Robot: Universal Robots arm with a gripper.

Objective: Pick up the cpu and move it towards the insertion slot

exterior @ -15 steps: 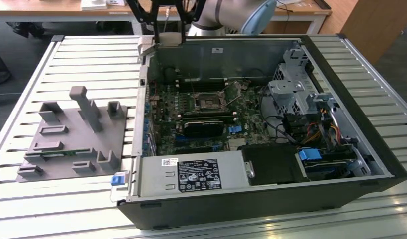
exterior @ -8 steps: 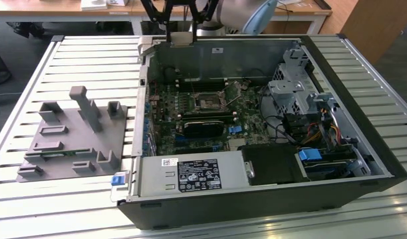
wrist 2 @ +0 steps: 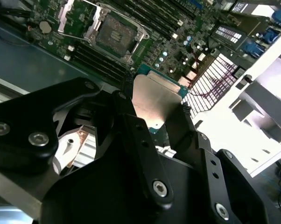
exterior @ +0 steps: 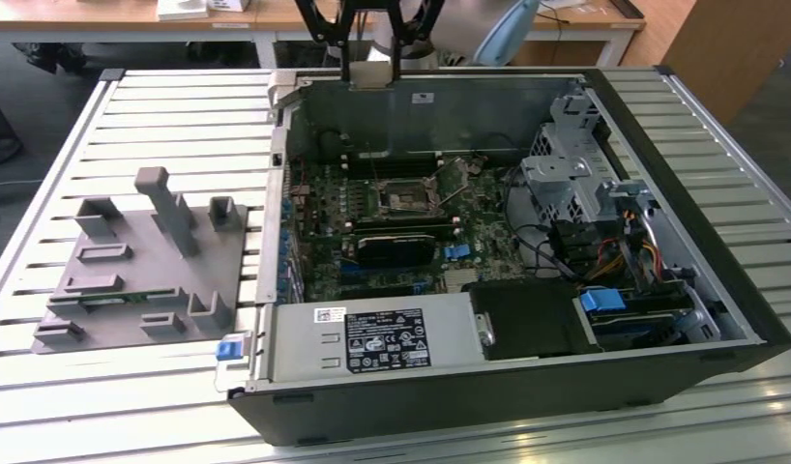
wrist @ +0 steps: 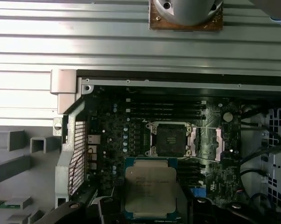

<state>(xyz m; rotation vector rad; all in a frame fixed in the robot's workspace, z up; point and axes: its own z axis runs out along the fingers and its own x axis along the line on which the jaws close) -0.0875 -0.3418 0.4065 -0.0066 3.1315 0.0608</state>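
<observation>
The cpu (wrist 2: pixel 155 91), a flat square chip with a pale silver top, is held between my gripper's (wrist 2: pixel 155 109) black fingers (wrist 2: pixel 131 121), which are shut on its edges. The first wrist view shows the cpu (wrist: pixel 151 184) hanging above the motherboard, just beside the insertion slot (wrist: pixel 171 140), a dark square socket in a silver frame. In the second wrist view the insertion slot (wrist 2: pixel 116 35) lies beyond the chip. In the exterior view my gripper (exterior: pixel 369 39) hovers over the far wall of the open computer case with the cpu (exterior: pixel 369 75) under it, and the insertion slot (exterior: pixel 405 196) sits lower, mid-board.
The open computer case (exterior: pixel 705 290) lies on a slatted metal table (exterior: pixel 163 106). Inside are a black card (exterior: pixel 395 248), a power supply (exterior: pixel 369 340) and a drive cage (exterior: pixel 570 184) with cables. A grey plastic block (exterior: pixel 137 280) stands at the exterior view's left.
</observation>
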